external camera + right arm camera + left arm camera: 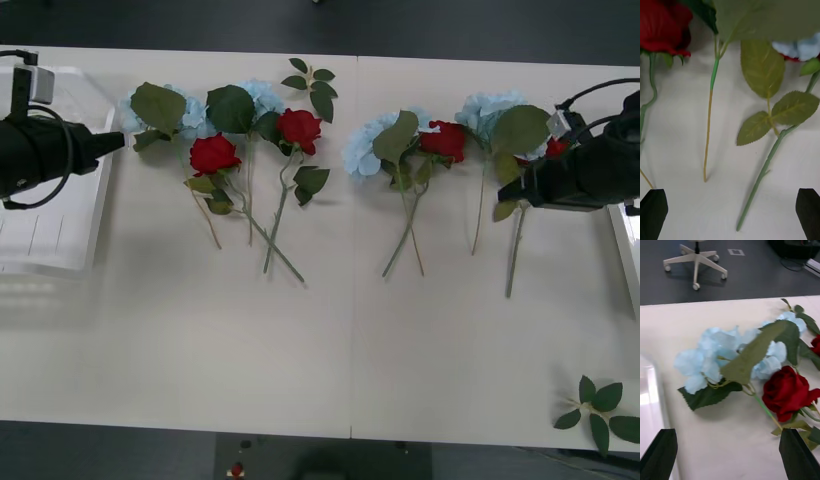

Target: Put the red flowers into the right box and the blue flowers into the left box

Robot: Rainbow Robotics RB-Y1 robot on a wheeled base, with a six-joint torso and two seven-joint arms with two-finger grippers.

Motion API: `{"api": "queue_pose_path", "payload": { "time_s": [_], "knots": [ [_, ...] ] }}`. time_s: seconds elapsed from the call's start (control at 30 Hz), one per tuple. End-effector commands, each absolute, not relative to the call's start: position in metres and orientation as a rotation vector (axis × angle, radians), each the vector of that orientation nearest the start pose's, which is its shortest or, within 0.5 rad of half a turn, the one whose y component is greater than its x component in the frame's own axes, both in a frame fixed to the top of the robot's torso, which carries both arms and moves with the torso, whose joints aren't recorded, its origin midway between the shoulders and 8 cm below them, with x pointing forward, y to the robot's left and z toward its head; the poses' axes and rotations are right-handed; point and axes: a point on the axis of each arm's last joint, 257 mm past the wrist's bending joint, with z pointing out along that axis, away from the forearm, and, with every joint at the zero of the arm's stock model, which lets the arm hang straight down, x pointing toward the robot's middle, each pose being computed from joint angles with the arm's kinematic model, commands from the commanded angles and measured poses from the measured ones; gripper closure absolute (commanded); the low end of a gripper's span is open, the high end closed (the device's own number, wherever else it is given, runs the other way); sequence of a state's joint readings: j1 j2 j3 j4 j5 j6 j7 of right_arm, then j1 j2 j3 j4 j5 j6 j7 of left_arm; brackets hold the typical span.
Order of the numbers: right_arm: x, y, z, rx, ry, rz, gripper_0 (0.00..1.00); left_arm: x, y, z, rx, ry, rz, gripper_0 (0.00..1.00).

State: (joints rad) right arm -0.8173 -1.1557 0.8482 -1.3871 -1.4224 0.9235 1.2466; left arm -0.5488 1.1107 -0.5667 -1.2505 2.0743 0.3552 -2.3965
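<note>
The right gripper [730, 213] is held wide apart over a green stem, just beside the right box [630, 250]. The left gripper [730, 457] is also spread apart, near the left box [50, 235]. Red flowers [213, 154] and blue flowers [365, 150] are mixed together in a row on the table [320, 340]. A loose leaf sprig [600, 410] is seen at the near corner.

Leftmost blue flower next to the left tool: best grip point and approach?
Judging by its pose, grip the leftmost blue flower on its thin stem below the head, coming from above: the stem lies flat on the table, and the fluffy head would crush. The left tool is open beside it.
</note>
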Motion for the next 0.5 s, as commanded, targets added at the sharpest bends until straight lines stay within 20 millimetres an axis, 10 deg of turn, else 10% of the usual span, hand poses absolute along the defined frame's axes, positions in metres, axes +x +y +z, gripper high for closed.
{"api": "queue_pose_path", "payload": {
  "time_s": [0.03,0.5],
  "knots": [
    [0.541,-0.293,-0.215,0.086,2.638,0.358,0.0,0.631,0.368,-0.11,0.217,1.872,-0.318,0.21],
    [0.514,-0.316,-0.239,0.164,2.785,0.235,0.0,0.657,0.304,-0.153,0.193,1.922,-0.421,0.21]
  ]
}}
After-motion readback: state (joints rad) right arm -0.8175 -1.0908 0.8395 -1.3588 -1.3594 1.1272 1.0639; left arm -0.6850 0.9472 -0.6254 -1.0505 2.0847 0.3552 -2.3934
